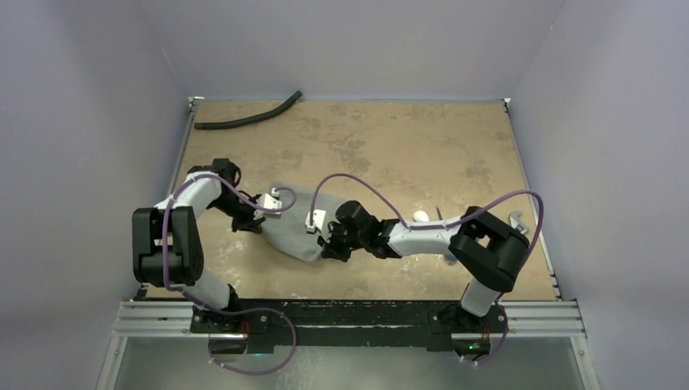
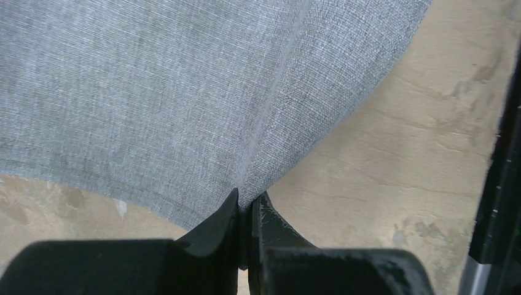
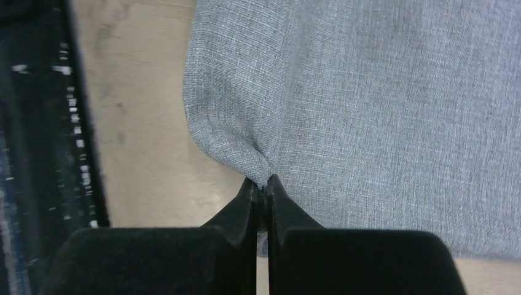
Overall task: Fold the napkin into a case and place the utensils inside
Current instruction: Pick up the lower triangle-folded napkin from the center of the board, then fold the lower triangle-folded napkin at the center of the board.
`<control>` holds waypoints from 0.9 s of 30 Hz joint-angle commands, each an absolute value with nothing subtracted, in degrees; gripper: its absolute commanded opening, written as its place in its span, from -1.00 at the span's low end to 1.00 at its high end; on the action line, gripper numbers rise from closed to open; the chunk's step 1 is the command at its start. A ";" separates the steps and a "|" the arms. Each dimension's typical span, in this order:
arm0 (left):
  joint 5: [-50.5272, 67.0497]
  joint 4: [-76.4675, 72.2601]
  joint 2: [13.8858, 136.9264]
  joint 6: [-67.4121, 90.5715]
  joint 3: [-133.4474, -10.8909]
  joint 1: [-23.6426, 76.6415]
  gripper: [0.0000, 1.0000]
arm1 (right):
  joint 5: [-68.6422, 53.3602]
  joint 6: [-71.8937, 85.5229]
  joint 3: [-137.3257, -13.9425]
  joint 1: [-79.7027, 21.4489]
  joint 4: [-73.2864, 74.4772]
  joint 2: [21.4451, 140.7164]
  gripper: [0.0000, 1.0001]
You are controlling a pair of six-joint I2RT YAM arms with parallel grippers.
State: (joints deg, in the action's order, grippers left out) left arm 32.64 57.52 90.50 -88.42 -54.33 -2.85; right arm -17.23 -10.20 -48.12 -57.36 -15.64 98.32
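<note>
Grey napkin (image 1: 294, 229) | left gripper (image 2: 249, 200) pinching edge | right gripper (image 3: 262, 184) pinching corner

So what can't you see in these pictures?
- Top view: the spoon is tiny and partly behind the right arm.
- Left wrist view: the napkin runs off the frame; the left claw covers the pinched fold.
- Right wrist view: the right claw hides its pinched bit too.

We see the napkin (image 2: 184, 92) as thin grey woven cloth, matt, with the weave visible. The tabletop (image 2: 399, 184) is tan, mottled, matt and worn-looking. The left end effector (image 2: 247, 212) and right end effector (image 3: 263, 187) are black plastic, mostly matt, with scuffed edges. The hose (image 1: 248, 118) is black, matt and rubbery-looking.
</note>
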 commanded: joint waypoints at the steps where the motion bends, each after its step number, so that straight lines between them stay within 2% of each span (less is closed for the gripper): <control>1: 34.92 65.50 87.91 -93.49 -57.81 -3.16 -1.00 | -25.67 -3.52 -45.65 -57.60 -15.31 95.53 -1.00; 7: 36.42 70.43 90.78 -92.24 -62.74 -2.84 -1.00 | -32.53 -2.80 -48.13 -56.72 -11.70 98.43 -1.00; 9: 36.51 69.57 90.81 -90.22 -63.98 -2.81 -0.77 | -33.02 -1.90 -47.79 -55.68 -12.54 98.61 -1.00; 15: 37.52 70.73 92.06 -88.25 -69.64 -2.63 -0.53 | -36.50 1.22 -46.97 -51.07 -15.04 98.34 -1.00; 18: 37.89 72.17 93.22 -88.33 -72.26 -1.93 -0.01 | -39.54 2.88 -46.39 -48.92 -16.90 98.48 -1.00; 20: 39.45 71.20 93.24 -86.81 -73.96 -1.36 0.19 | -41.68 3.72 -46.29 -47.57 -17.45 98.67 -1.00; 24: 41.70 67.40 93.96 -81.83 -78.00 2.05 0.27 | -42.84 3.28 -47.21 -46.88 -15.95 99.16 -1.00; 27: 41.21 56.24 94.15 -71.01 -77.28 5.90 0.27 | -43.82 2.82 -48.34 -46.67 -14.50 100.29 -1.00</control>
